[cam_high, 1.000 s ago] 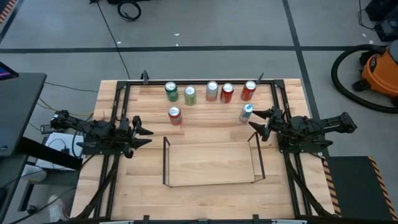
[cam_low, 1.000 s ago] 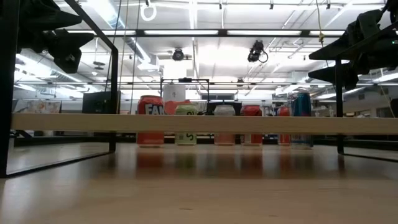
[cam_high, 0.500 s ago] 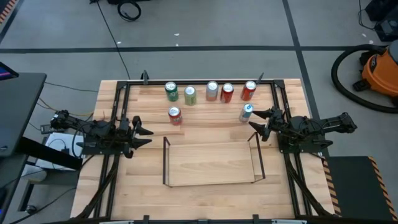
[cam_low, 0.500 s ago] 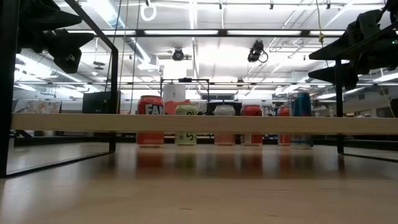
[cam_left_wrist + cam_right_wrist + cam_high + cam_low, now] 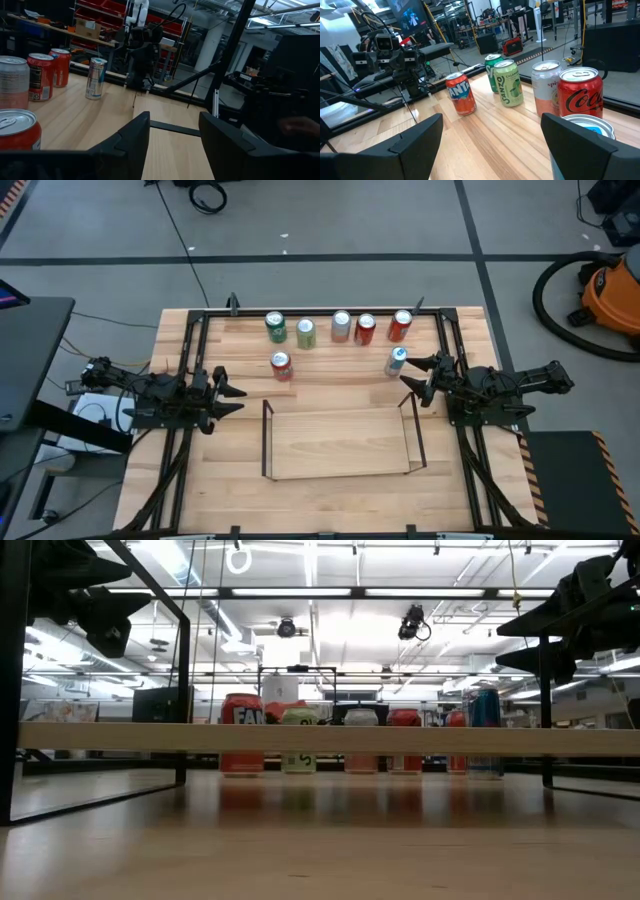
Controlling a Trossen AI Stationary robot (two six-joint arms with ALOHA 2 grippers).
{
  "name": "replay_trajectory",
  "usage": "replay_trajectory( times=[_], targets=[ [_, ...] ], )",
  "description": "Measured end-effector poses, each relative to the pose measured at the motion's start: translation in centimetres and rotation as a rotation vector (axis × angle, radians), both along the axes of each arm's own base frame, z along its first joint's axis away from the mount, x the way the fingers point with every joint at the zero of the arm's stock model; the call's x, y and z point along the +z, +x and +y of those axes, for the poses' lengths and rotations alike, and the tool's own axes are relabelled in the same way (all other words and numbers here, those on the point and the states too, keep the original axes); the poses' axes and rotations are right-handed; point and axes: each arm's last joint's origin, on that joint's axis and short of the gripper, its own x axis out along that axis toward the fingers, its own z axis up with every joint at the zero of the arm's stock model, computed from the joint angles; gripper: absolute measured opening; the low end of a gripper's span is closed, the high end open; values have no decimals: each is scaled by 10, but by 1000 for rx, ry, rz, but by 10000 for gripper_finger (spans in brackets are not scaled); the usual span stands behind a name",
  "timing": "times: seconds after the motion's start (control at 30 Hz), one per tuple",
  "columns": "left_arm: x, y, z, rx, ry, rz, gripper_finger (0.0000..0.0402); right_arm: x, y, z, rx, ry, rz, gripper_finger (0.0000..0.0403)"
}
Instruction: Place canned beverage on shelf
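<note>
Jaws: left part open, right open, empty.

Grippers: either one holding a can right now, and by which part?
Nothing held. Left gripper is part open and empty; right gripper is open beside the blue can, not touching it.

floor: grey concrete | orange vacuum: right | ceiling lights: on

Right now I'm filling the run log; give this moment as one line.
phase: idle | left gripper: part open, left of shelf | right gripper: open, beside blue can | shelf: no cans
</note>
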Motion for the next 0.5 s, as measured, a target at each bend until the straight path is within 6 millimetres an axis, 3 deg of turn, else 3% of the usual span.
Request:
replay_trajectory(
  times=[0.37, 0.5],
  targets=[
    [12, -2, 3, 76, -17, -115, 180, 0, 0, 0, -4, 1, -4, 348],
    [16, -3, 4, 115, 7, -158, 180, 11, 0, 0, -5, 23, -116, 348]
  ],
)
